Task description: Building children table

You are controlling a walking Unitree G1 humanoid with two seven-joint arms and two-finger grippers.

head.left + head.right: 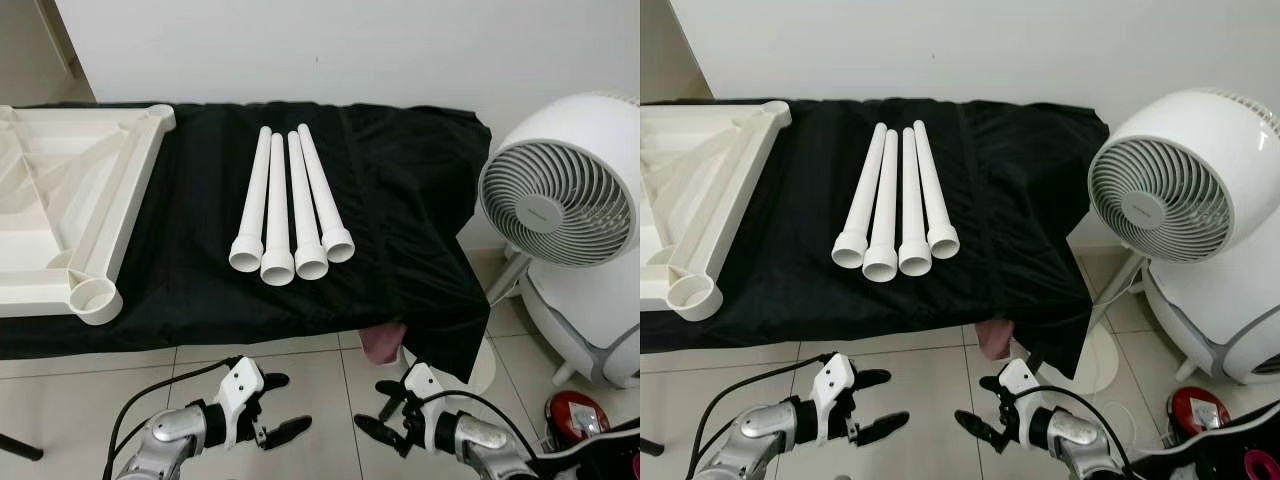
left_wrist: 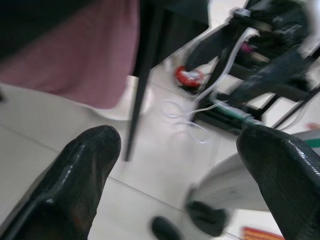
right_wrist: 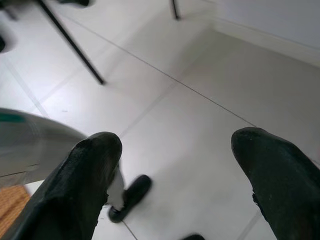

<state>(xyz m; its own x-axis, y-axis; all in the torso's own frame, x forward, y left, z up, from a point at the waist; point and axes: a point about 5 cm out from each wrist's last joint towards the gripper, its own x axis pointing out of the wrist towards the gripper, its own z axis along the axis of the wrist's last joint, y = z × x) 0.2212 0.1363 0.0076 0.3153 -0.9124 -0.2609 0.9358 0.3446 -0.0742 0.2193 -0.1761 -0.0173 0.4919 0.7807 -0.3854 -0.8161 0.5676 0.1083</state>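
Not started: four legs (image 1: 292,215) lie side by side on the black cloth (image 1: 400,200), tabletop (image 1: 70,200) upside down at its left, sockets bare. Left gripper (image 1: 272,408) and right gripper (image 1: 385,415) hang low over floor, jaws wide, empty. Fan (image 1: 560,200) logo unreadable

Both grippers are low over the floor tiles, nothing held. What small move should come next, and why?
Probably raise the right gripper, which is open and empty, toward the nearest of the four white legs lying side by side on the black cloth. The upturned tabletop shows an empty corner socket.
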